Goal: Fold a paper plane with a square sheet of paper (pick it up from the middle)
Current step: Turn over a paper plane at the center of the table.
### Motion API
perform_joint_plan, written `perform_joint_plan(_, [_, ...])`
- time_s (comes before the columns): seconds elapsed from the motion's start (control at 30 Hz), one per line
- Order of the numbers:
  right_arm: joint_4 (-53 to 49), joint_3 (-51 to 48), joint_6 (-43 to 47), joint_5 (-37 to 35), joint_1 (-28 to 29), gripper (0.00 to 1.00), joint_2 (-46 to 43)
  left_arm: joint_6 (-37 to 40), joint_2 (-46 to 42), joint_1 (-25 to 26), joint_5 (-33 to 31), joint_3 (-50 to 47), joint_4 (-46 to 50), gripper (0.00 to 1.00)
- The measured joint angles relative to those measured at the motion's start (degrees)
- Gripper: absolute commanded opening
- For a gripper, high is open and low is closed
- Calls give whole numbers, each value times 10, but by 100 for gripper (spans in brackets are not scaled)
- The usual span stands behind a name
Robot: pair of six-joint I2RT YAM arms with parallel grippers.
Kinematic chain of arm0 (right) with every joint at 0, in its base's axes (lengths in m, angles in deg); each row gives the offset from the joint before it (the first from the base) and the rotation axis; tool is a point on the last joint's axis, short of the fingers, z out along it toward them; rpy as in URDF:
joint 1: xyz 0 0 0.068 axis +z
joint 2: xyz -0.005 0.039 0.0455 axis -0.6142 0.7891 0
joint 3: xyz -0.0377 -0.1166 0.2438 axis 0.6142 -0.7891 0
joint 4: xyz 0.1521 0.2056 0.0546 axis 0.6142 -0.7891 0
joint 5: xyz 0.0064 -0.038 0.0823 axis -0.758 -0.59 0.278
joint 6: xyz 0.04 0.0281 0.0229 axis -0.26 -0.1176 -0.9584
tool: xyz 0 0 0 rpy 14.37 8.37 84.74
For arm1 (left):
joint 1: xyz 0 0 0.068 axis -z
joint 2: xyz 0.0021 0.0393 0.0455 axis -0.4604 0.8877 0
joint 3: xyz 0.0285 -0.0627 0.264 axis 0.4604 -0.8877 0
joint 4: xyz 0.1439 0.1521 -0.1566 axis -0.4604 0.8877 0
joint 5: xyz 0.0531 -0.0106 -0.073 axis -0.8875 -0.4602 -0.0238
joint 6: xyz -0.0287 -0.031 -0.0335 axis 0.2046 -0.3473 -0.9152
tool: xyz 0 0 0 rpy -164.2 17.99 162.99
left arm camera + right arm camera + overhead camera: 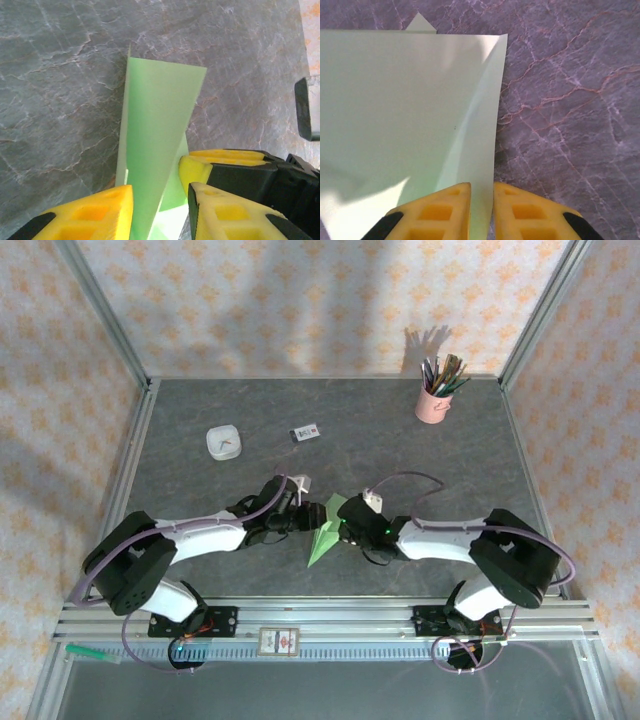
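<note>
The pale green paper plane [322, 540] is a pointed, creased shape near the table's front middle, its tip toward the near edge. Both arms meet over it. My right gripper [338, 520] is slightly open around one edge of it; in the right wrist view the paper [405, 110] spreads left and its edge runs between the nearly closed yellow fingers of the gripper [482, 192]. My left gripper [159, 200] straddles an upright flap [157, 115]. Its jaws stand apart, the left pad against the paper and the right pad clear of it. The right arm's yellow fingertip [196, 170] is close beside it.
A pink pencil cup [433, 400] stands at the back right. A small white clock [223, 443] and a printed card [305, 432] lie at the back left of centre. The aluminium rail [330, 618] runs along the near edge, and frame posts edge both sides.
</note>
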Motion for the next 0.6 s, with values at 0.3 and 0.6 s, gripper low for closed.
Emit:
perform_joint_plan(0.3, [40,-25,-3,12,-7,18,-31,25,-12,24,-12,-1,12,37])
perform_joint_plan(0.6, [53,-36,-4,21,-11,16,-31,45,22,24,-32,28,29,36])
